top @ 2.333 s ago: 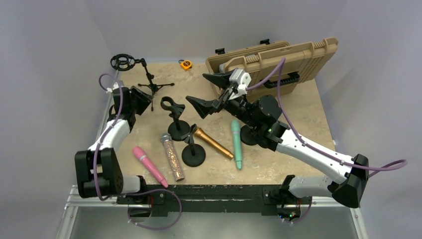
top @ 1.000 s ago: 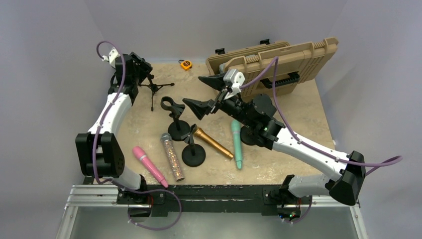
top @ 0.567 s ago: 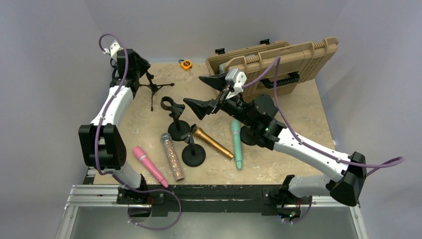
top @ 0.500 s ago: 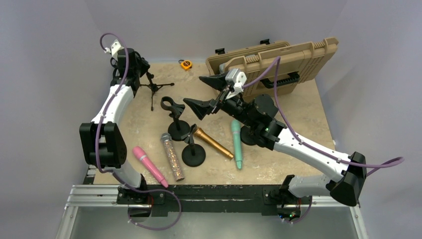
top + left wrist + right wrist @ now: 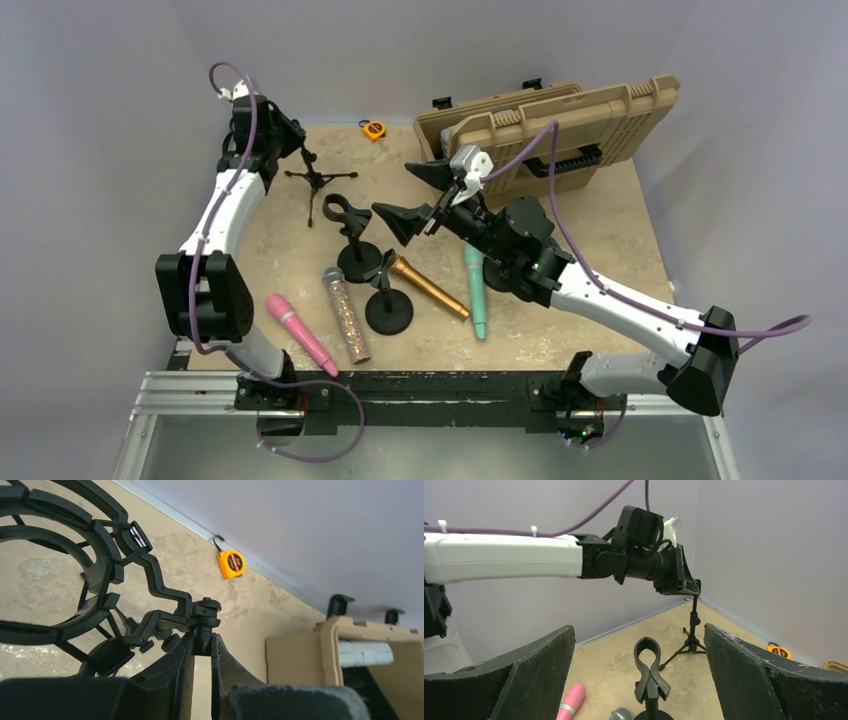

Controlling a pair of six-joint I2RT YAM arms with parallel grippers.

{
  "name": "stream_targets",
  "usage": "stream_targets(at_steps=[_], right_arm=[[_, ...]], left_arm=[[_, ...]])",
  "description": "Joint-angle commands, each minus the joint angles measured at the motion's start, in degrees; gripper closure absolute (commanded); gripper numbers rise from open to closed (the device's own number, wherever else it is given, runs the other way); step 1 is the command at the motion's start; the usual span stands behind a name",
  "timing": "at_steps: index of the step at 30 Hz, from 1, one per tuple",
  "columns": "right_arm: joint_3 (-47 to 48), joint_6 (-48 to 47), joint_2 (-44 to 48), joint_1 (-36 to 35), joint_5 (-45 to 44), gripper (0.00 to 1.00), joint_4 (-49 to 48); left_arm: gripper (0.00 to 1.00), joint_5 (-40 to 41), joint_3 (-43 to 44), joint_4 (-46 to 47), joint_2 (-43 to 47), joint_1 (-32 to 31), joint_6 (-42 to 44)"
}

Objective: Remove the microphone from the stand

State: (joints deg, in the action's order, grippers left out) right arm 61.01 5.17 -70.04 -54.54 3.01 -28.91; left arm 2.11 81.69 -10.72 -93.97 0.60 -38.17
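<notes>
Reaching up to the far-left corner, the left gripper (image 5: 202,646) pinches the tripod stand (image 5: 312,178) by its post; the right gripper (image 5: 397,190) gapes wide.

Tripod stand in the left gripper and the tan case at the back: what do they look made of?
Tripod stand: matte black, moulded-looking mount arms suggest plastic; the thin straight pole and legs could be metal, hard to tell. Tan case: likely hard moulded plastic, judging by its ribbed, matte, evenly coloured shell.
</notes>
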Motion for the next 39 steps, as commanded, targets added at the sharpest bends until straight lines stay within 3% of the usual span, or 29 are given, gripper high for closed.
stream_targets(at_steps=[1, 7, 19, 31, 39], right_arm=[[-1.33, 1.01, 2.42, -0.65, -0.99, 0.01, -1.61], [-2.65, 1.81, 5.92, -0.69, -1.74, 0.01, -2.51], [-14.97, 10.8, 14.93, -0.66, -4.69, 0.04, -9.27], [-27.5, 36.29, 17.75, -0.59, -12.58, 0.14, -15.62], [-30.69, 48.29, 14.93, 0.13, -18.78, 0.31, -16.13]], left_arm=[[1.0, -11.48, -0.27, 3.0, 6.43, -0.16, 0.15], [1.0, -24.96, -2.0, 7.63, 7.07, -1.9, -7.06], [1.0, -28.03, -6.92, 8.77, 11.03, -13.43, -6.2], [1.0, -19.33, -14.65, 5.62, 17.01, -24.61, -3.03], [1.0, -10.98, -20.37, 5.35, 20.14, -31.32, -4.16]])
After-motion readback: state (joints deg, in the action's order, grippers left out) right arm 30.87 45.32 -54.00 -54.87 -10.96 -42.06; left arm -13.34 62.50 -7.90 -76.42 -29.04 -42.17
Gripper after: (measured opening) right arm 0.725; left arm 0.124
